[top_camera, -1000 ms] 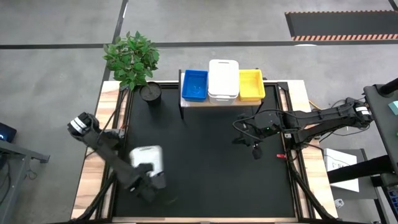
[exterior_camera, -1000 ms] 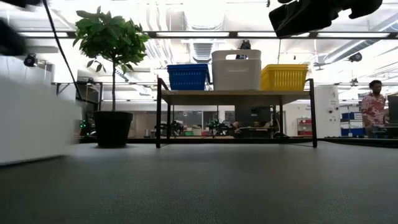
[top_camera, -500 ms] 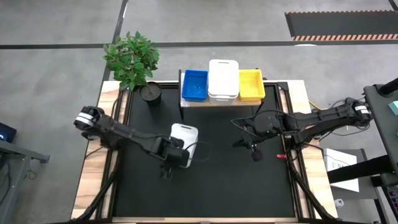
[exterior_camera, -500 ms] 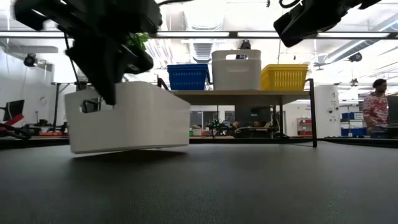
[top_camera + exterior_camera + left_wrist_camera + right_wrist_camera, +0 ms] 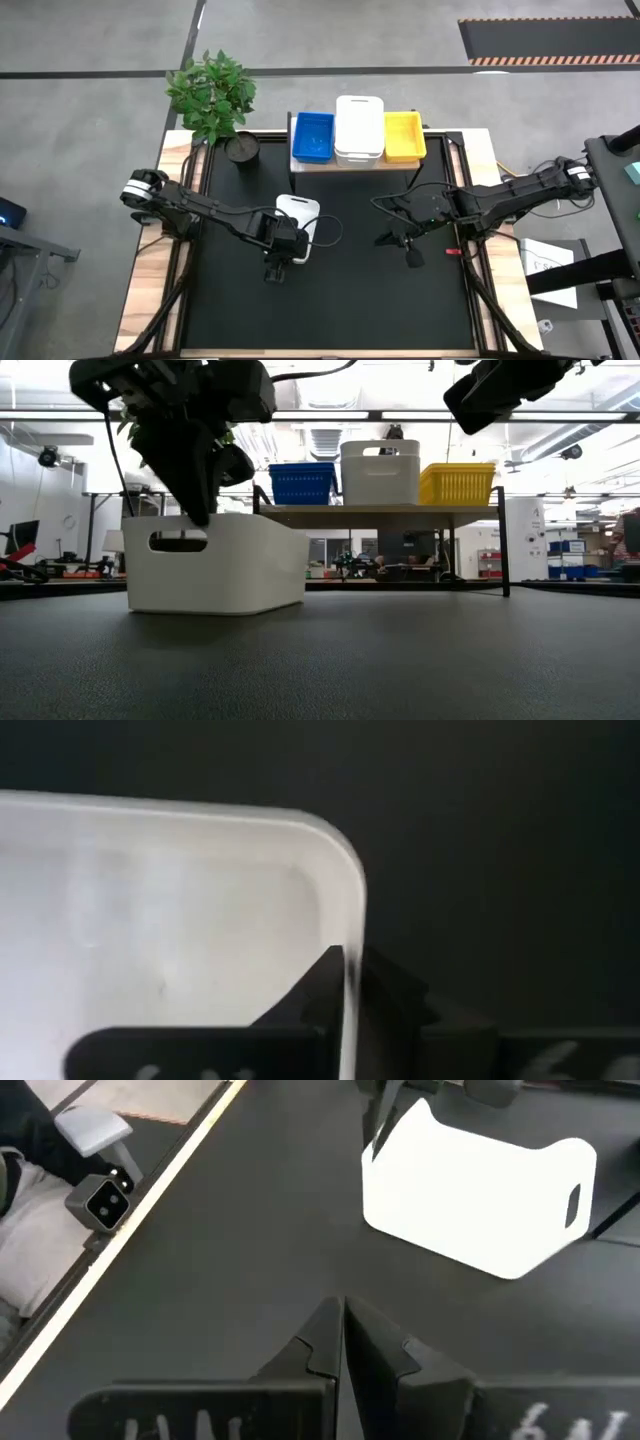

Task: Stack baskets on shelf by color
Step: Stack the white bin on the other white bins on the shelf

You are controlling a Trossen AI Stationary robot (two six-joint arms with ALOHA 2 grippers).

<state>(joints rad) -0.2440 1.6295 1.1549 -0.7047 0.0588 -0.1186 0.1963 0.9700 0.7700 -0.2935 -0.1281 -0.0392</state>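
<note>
We count two white baskets (image 5: 297,213) (image 5: 360,128); one blue basket (image 5: 313,136); one yellow basket (image 5: 403,135); one shelf (image 5: 380,512); one potted plant (image 5: 213,95).

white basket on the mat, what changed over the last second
The left hand dragged the white basket from the mat's near-left part toward the middle and set it flat, fingers straddling its wall. The right hand barely moved. The shelf and its baskets stayed put.

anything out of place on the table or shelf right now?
One white basket sits on the black mat, short of the shelf, with the left gripper pinching its rim. The blue basket, white basket and yellow basket sit square on the shelf. Nothing spilled or visibly damaged.
</note>
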